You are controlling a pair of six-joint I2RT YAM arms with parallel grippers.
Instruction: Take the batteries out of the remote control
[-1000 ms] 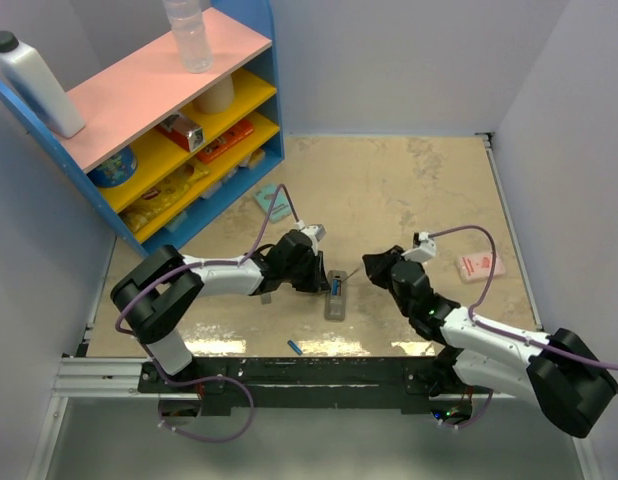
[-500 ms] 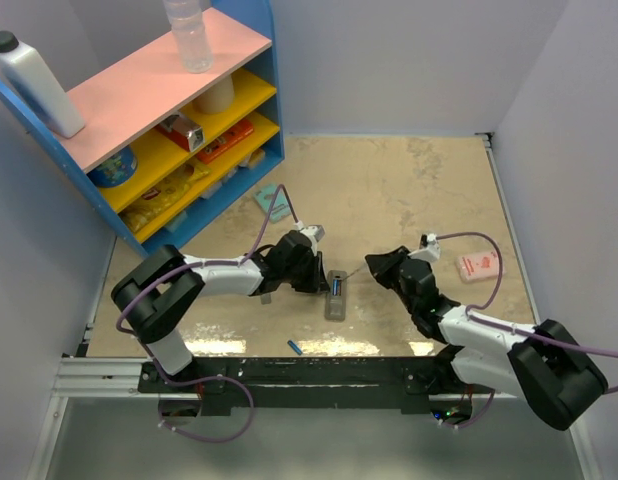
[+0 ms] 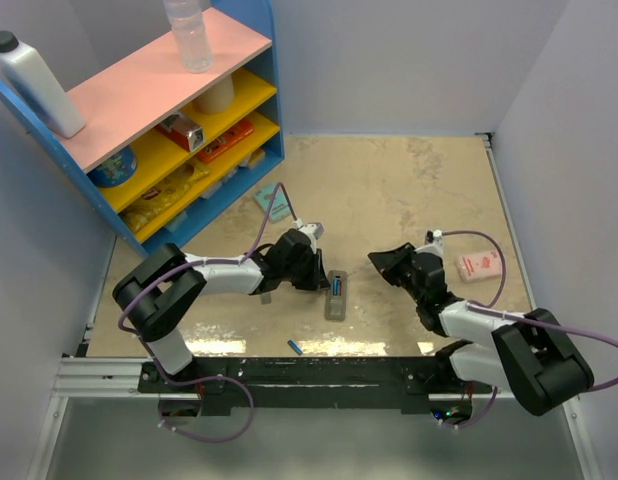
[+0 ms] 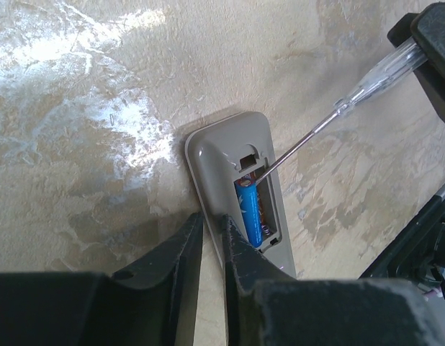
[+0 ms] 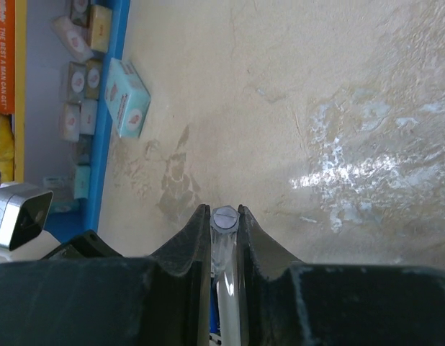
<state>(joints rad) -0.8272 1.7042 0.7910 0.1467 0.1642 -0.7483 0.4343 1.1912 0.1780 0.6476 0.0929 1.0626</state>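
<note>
**Remote** [image 3: 336, 293]: slim grey bar, flat on the tabletop [image 3: 409, 190] between the two arms, near the front edge. It lies back upward with the recessed compartment uncovered [image 4: 240, 191].

**Battery** [image 4: 248, 209]: blue cylinder seated lengthwise in the compartment, against its left wall. Something orange-brown shows beside it, too small to identify.

**Loose battery** [image 3: 295, 347]: short blue cylinder on the tabletop by the front edge, well apart from the remote and nearer the left arm's base.

**Left gripper** [image 4: 212, 220]: low over the tabletop on the remote's left side [image 3: 317, 278]. Jaws drawn almost together, pinching the remote's long side rim. One finger is outside the casing and the other over the edge of the compartment.

**Right gripper** [image 5: 224, 213]: to the right of the remote and clear of it [image 3: 381, 262]. Jaws pressed onto the clear handle of a screwdriver.

**Screwdriver** [image 4: 330, 119]: clear handle and thin metal shaft, slanting down from the right gripper. The tip sits inside the compartment at its upper end, just beside the battery's end.

**Teal box** [image 3: 274, 203]: flat on the tabletop in front of the shelf, well apart from the remote. It also appears in the right wrist view [image 5: 127, 99].

**Pink packet** [image 3: 480, 266]: on the tabletop to the right, near the right arm.

**Shelf** [image 3: 189, 130]: blue frame with yellow and pink boards, standing at the far left corner and stocked with assorted goods.
</note>
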